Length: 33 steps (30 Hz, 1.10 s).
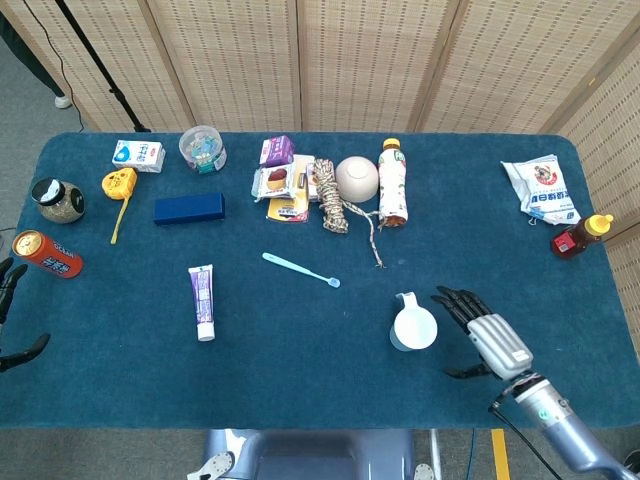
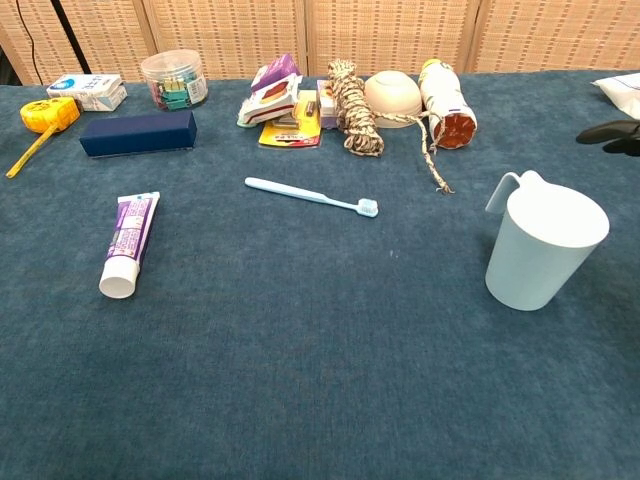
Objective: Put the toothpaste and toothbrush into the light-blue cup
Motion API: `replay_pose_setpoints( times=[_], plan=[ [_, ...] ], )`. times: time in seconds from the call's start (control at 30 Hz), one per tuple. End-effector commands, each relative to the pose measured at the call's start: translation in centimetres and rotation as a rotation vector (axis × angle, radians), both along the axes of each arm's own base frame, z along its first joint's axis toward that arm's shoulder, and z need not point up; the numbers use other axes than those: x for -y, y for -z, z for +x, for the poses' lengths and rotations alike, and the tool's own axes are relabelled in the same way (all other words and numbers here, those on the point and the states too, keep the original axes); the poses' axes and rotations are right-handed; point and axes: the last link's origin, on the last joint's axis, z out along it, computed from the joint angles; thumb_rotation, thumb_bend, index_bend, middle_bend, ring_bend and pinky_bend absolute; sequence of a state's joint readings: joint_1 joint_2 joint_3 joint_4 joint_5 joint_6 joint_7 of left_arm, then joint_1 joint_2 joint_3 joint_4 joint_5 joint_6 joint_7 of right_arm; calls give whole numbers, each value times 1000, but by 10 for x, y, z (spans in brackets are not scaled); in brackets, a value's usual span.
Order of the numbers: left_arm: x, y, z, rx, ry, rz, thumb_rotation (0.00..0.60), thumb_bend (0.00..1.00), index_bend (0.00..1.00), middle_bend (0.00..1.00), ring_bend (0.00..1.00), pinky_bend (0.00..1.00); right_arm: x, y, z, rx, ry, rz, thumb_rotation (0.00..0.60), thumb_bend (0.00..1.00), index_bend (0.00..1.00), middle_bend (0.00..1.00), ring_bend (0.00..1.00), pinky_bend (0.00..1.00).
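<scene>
Starting from zero: one toothpaste (image 1: 202, 302) and one toothbrush (image 1: 300, 269) lay flat on the table (image 1: 300, 380), well apart from the one empty light-blue cup (image 1: 414, 328). Right hand (image 1: 485, 335) hovered beside the cup, fingers spread, holding nothing. Left hand (image 1: 12, 318) barely showed at the edge; it was open and empty.

A staged test room: folding woven screens (image 1: 300, 60) behind a blue-clothed table (image 1: 300, 370).

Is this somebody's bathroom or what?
Probably not; it looks like a robot test room. A blue-clothed table holds unrelated items, like snack packets and rope, before woven screens.
</scene>
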State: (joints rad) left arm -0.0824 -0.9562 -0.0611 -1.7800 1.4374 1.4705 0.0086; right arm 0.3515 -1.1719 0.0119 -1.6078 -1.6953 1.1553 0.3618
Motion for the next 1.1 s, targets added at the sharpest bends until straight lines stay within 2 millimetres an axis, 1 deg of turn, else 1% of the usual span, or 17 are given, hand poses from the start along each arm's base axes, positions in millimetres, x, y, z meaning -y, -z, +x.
replay_pose_setpoints(
  times=[0.03, 0.17, 0.3, 0.33, 0.4, 0.43, 0.47, 0.53, 0.67, 0.73, 0.87, 1.1],
  plan=[
    [0, 0, 0, 1, -2, 1, 600, 200, 0, 0, 0, 0, 9, 16, 16, 8, -10, 34, 600, 0, 0, 0, 0, 0],
    [0, -1, -1, 4, -5, 2, 600, 201, 0, 0, 0, 0, 17, 29, 28, 14, -20, 53, 600, 0, 0, 0, 0, 0],
    [0, -2, -1, 8, -8, 2, 600, 200, 0, 0, 0, 0, 23, 34, 34, 12, -21, 50, 600, 0, 0, 0, 0, 1],
    [0, -2, -2, 11, -9, 1, 600, 200, 0, 0, 0, 0, 25, 36, 35, 16, -19, 43, 600, 0, 0, 0, 0, 19],
    [0, -2, -2, 13, -11, 0, 600, 201, 0, 0, 0, 0, 28, 39, 36, 16, -17, 29, 600, 0, 15, 0, 0, 92],
    [-1, -2, -2, 14, -12, 0, 600, 201, 0, 0, 0, 0, 28, 40, 36, 15, -16, 26, 600, 0, 42, 0, 0, 150],
    [-1, -2, -2, 15, -13, -1, 600, 200, 0, 0, 0, 0, 29, 41, 36, 13, -15, 27, 600, 0, 68, 1, 0, 180],
    [-1, -2, -3, 17, -17, -3, 600, 200, 0, 0, 0, 0, 28, 45, 34, 7, -6, 48, 600, 0, 152, 27, 0, 229],
    [-2, -3, -3, 20, -20, -3, 600, 199, 0, 0, 0, 0, 30, 49, 33, 16, -2, 62, 600, 0, 208, 106, 10, 313],
    [-2, -3, -4, 22, -22, -2, 600, 200, 0, 0, 0, 0, 30, 49, 33, 24, -5, 59, 600, 0, 249, 146, 41, 348],
    [-2, -3, -4, 23, -25, -6, 600, 199, 0, 0, 0, 0, 30, 50, 35, 38, -15, 52, 600, 0, 307, 204, 95, 375],
    [-2, -2, -4, 22, -26, -12, 600, 200, 0, 0, 0, 0, 33, 51, 43, 56, -51, 36, 600, 0, 353, 240, 133, 392]
  ],
)
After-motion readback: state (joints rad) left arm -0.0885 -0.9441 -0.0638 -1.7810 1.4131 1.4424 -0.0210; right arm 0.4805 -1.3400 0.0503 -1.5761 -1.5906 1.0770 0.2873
